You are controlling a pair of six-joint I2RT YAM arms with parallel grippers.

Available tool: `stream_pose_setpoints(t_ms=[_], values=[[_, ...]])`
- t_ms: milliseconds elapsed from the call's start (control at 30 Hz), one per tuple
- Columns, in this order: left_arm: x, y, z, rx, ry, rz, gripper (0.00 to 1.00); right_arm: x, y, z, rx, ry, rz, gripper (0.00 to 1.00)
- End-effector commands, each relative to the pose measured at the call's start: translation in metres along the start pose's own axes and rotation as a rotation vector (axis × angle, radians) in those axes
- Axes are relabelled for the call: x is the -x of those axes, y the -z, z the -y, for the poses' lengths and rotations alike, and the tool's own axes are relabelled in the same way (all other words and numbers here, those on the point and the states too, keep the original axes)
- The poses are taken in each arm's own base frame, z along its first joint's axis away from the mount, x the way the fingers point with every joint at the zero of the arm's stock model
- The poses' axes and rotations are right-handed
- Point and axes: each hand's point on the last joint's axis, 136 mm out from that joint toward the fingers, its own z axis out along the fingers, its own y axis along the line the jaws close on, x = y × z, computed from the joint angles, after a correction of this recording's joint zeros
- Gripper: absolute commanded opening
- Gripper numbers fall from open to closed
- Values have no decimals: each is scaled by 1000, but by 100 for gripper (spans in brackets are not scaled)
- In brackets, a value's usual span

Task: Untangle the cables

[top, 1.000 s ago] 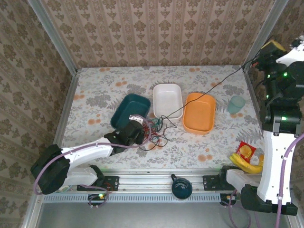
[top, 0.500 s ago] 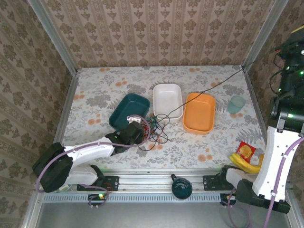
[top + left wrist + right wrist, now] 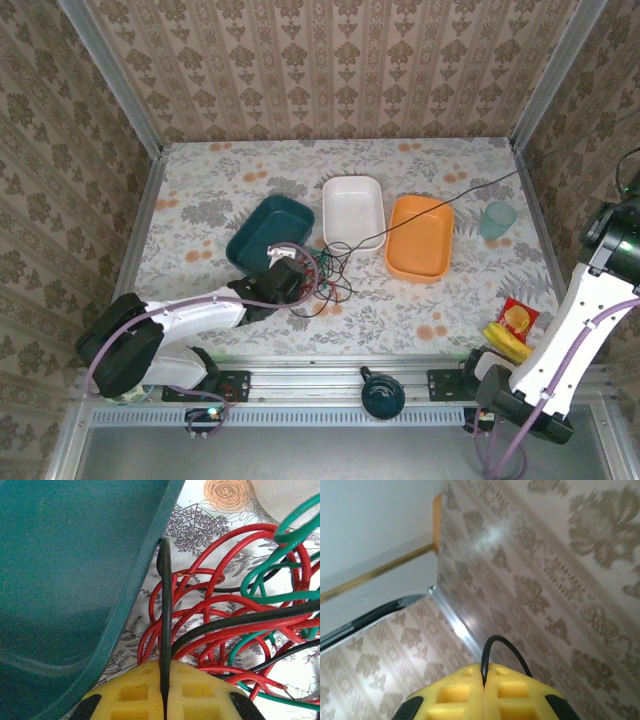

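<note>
The cables lie bunched at the teal tray's near right corner. The left gripper and right gripper each pinch a black strand. Pulling apart may tighten the knot or drag the orange tray.

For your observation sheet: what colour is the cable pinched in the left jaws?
The cable is black; clearest in the left wrist view.

Soft, even light falls from overhead on my tabletop, bright enough to keep colours clear, and shadows there are faint and short. From my left wrist, the teal tray at nine o'clock is smeared out of focus, while the cables look sharper. From my right wrist, the wall is blurred, with a pale sheen toward twelve o'clock.
</note>
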Motion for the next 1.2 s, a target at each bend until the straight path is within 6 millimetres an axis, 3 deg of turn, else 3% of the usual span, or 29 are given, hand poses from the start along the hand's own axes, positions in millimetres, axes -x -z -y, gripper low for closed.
stream_pose_setpoints(t_ms=[0,133,200,300,367,433,500,667,733,833,1000,1167], values=[[-12,-2,-15,67,-3,-53,0,46,6,-12,15,-68,151,0],[-3,2,-10,57,-21,-43,0,55,6,-24,63,-74,155,0],[6,6,-1,26,-44,-29,0,45,4,-55,216,-69,61,0],[27,16,24,-47,-100,15,0,7,20,-119,514,-122,-206,0],[42,25,43,-111,-123,49,0,-30,49,-156,689,-144,-402,0],[55,30,55,-156,-116,75,0,-67,84,-177,795,-143,-577,0],[66,34,63,-182,-105,99,0,-101,116,-183,860,-138,-743,0],[85,38,65,-159,-83,136,0,-208,168,-152,779,-120,-1097,0],[88,38,60,-130,-68,139,0,-254,192,-135,733,-75,-1219,0],[87,38,54,-107,-42,135,0,-307,221,-118,691,14,-1319,0],[80,35,44,-94,-3,130,0,-363,228,-84,521,122,-1352,0],[76,35,35,-71,24,127,0,-398,229,-38,320,236,-1353,0]])
